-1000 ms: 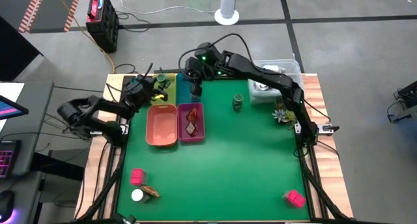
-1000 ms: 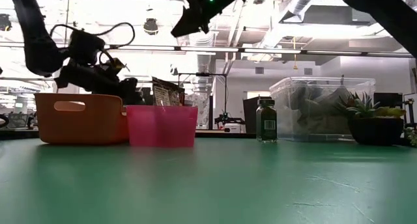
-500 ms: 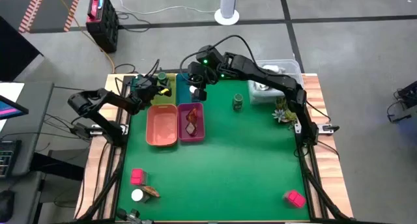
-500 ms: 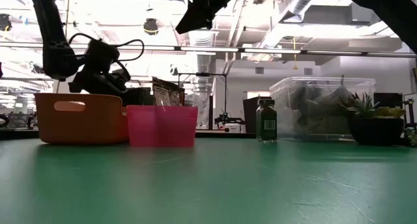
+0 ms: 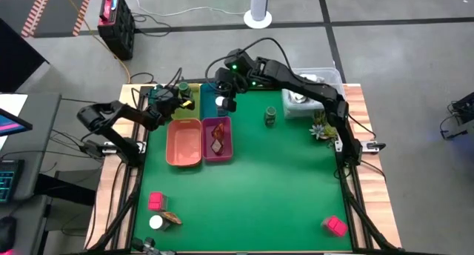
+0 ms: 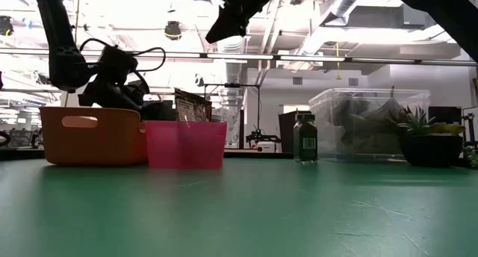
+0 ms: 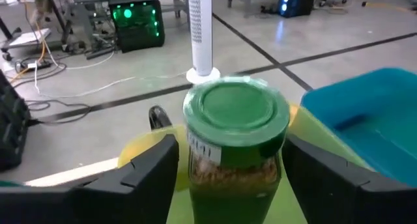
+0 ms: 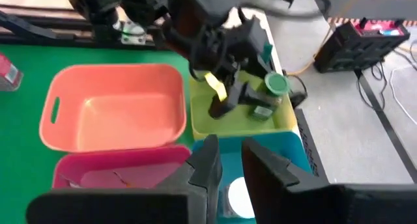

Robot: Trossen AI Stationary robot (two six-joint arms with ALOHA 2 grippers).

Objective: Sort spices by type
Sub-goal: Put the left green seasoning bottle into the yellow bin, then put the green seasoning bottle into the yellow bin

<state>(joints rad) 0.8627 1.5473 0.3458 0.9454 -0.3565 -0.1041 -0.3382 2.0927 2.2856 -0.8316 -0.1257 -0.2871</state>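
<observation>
On the green surface [image 5: 252, 188] we see the orange tray [image 5: 184, 142] just beside the left end effector [image 7: 228, 185], which has let go of a dark green jar [image 7: 236, 139] in the yellow tray [image 8: 240, 123]. Right end effector [image 8: 225, 175] (fingers slightly parted) hovers above a white-capped jar [image 8: 240, 196] in the blue tray [image 8: 287, 165].

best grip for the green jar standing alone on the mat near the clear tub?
Probably from above, fingers across the body just under the cap. The dark green jar stands upright with bare mat all around, apart from the clear tub, so either side is free. Its narrow, tall body suits a side pinch.
</observation>
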